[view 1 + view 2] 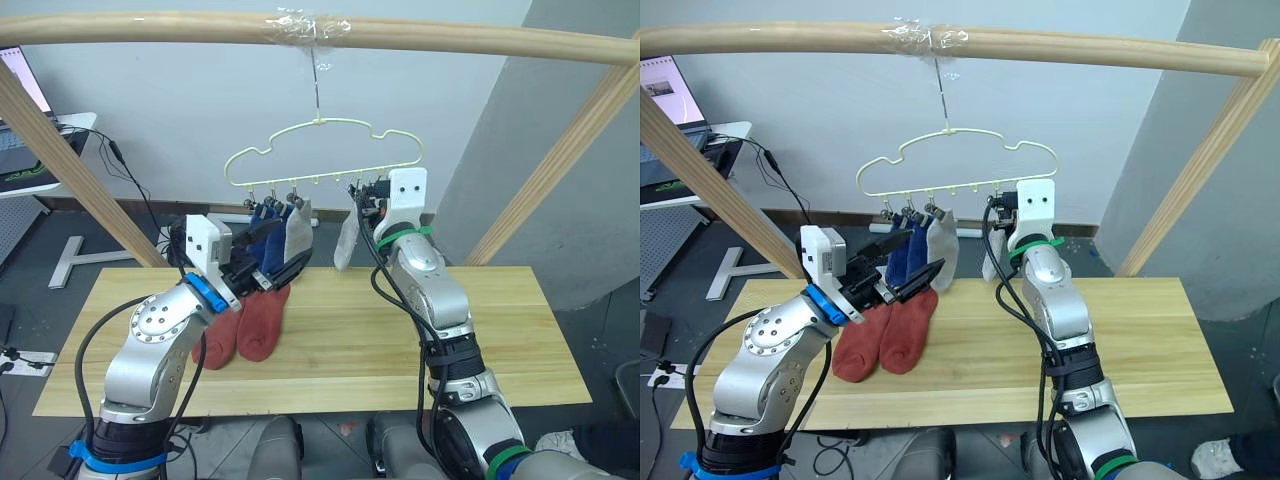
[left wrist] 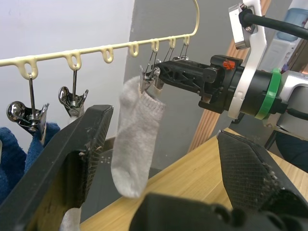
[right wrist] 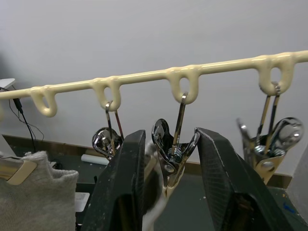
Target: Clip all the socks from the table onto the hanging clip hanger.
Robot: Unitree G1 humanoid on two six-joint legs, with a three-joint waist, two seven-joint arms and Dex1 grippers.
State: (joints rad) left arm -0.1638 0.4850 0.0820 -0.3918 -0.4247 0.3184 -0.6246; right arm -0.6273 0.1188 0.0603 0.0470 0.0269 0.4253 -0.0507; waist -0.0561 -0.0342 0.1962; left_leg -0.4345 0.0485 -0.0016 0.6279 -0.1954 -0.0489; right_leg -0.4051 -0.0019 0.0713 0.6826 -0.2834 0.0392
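The pale-yellow clip hanger (image 1: 318, 122) hangs from a wooden pole. Two blue socks (image 1: 266, 240) and a grey sock (image 1: 298, 232) hang from its left clips. A second grey sock (image 2: 134, 139) hangs from a clip (image 3: 173, 149) further right. My right gripper (image 3: 168, 139) is open, with one finger on each side of that clip. My left gripper (image 1: 285, 245) is open and holds nothing, just in front of the hung blue socks. Two rust-red socks (image 1: 262, 320) lie side by side on the table (image 1: 450, 330) below it.
The round wooden pole frame (image 1: 150, 30) crosses overhead, and its slanted legs (image 1: 80, 170) drop behind both ends of the table. A laptop (image 1: 20, 120) on a white stand, with cables, sits at the far left. Two free clips hang at the hanger's right end (image 3: 269, 144).
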